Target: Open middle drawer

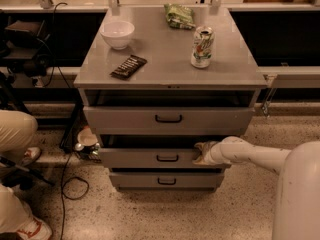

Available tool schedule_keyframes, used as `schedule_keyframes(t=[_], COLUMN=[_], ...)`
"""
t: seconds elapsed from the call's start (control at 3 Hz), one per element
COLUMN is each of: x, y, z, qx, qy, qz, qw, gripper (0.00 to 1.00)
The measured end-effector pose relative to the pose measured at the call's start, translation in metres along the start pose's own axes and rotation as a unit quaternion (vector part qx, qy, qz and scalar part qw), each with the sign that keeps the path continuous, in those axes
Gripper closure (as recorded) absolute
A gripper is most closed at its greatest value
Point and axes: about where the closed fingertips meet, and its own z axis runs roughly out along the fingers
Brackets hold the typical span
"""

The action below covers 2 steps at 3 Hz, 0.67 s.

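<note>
The middle drawer (145, 158) is the second of three grey cabinet drawers, with a small black loop handle (167, 158). It stands pulled out a little, with a dark gap above its front. My gripper (201, 153) comes in from the right on a white arm (250, 154) and rests on the top right edge of that drawer front, to the right of the handle.
The top drawer (168, 118) is also slightly out; the bottom drawer (166, 180) sits below. On the cabinet top are a white bowl (117, 33), a dark bar (128, 67), a green bag (179, 15) and a can (202, 46). A person's legs (15, 134) are at left, with cables on the floor.
</note>
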Motion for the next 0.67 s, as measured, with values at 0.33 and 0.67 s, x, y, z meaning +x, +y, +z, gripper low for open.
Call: schedule_keyframes(t=[0.33,0.67], x=[0.0,0.0], y=[0.001,0.012], z=[-0.004,-0.023], qx=[0.001,0.0], qy=[0.0,-0.007], qz=[0.0,-0.001], qw=[1.0,1.0], gripper=[1.0,1.0])
